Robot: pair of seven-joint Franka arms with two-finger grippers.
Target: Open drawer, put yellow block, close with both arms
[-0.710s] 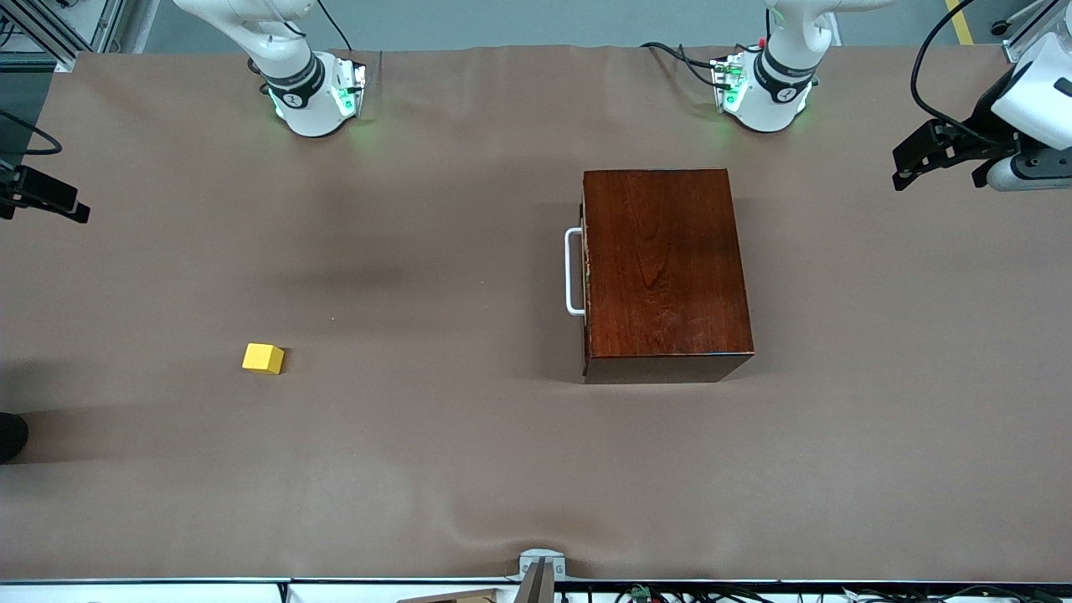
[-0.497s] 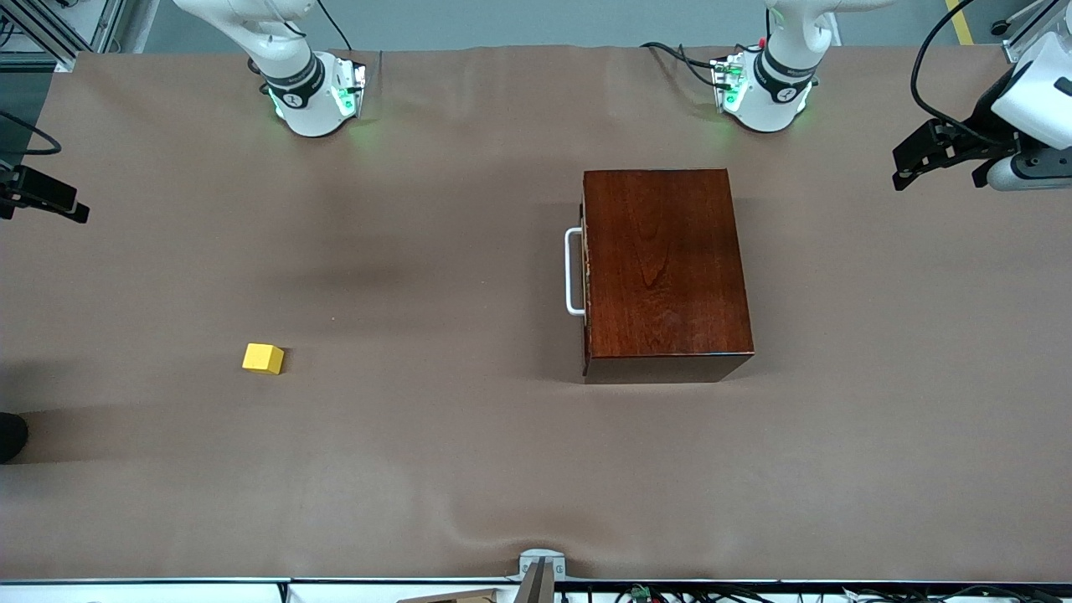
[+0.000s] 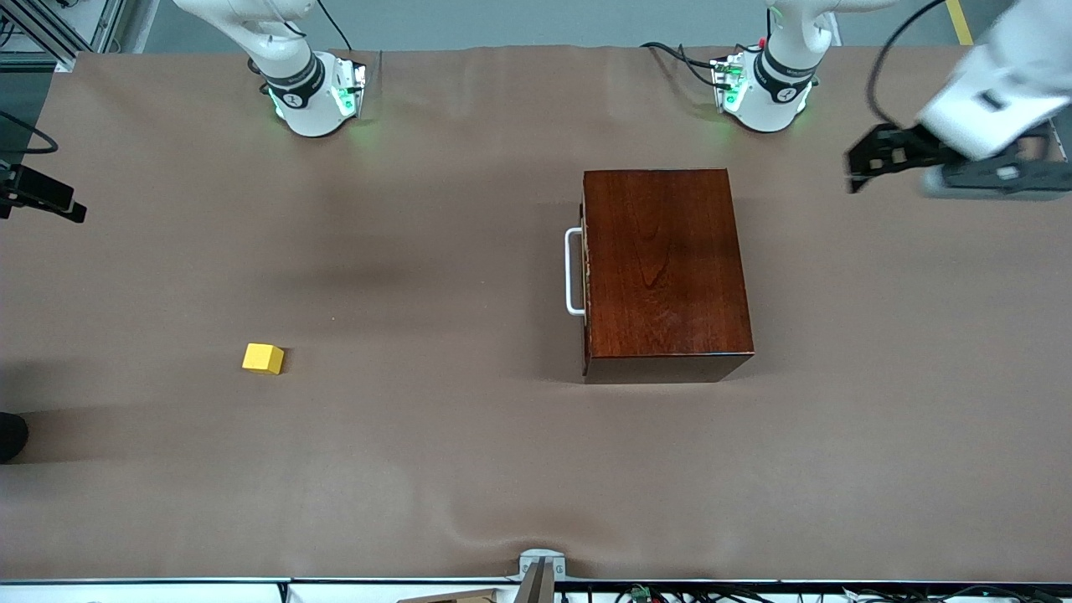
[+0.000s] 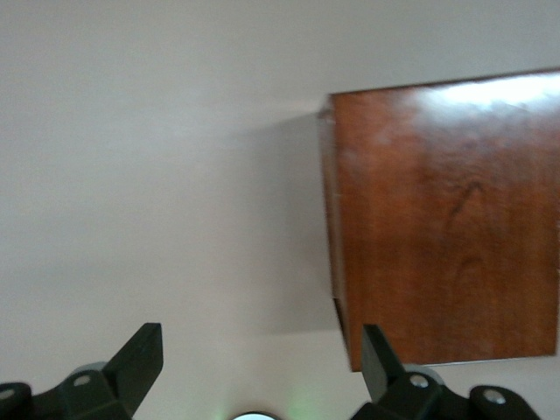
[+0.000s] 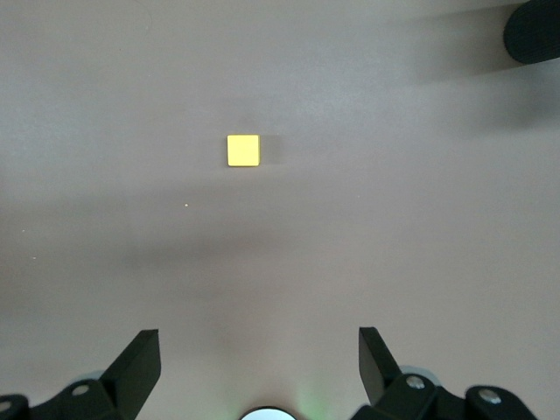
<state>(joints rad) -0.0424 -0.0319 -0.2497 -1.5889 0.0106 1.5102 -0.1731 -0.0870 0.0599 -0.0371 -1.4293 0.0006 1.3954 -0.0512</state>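
Note:
The dark reddish-brown wooden box (image 3: 663, 270) stands in the middle of the table, nearer the left arm's base. Its drawer is shut, and the white bar handle (image 3: 573, 272) faces the right arm's end. The yellow block (image 3: 263, 358) lies alone on the brown table toward the right arm's end. My left gripper (image 3: 861, 166) hangs open over the table beside the box's back, and the left wrist view shows the box's top (image 4: 446, 219) past the open left gripper (image 4: 261, 357). My right gripper (image 5: 259, 354) is open and empty, high above the table, with the block (image 5: 243, 150) below it.
A dark rounded object (image 3: 10, 435) sits at the table's edge at the right arm's end, nearer the camera than the block. The two green-lit arm bases (image 3: 314, 96) (image 3: 766, 92) stand along the table's back edge. A metal bracket (image 3: 540, 565) is at the near edge.
My left arm has swung toward the box, its gripper closer to the box's back. The right arm, block and box have stayed put.

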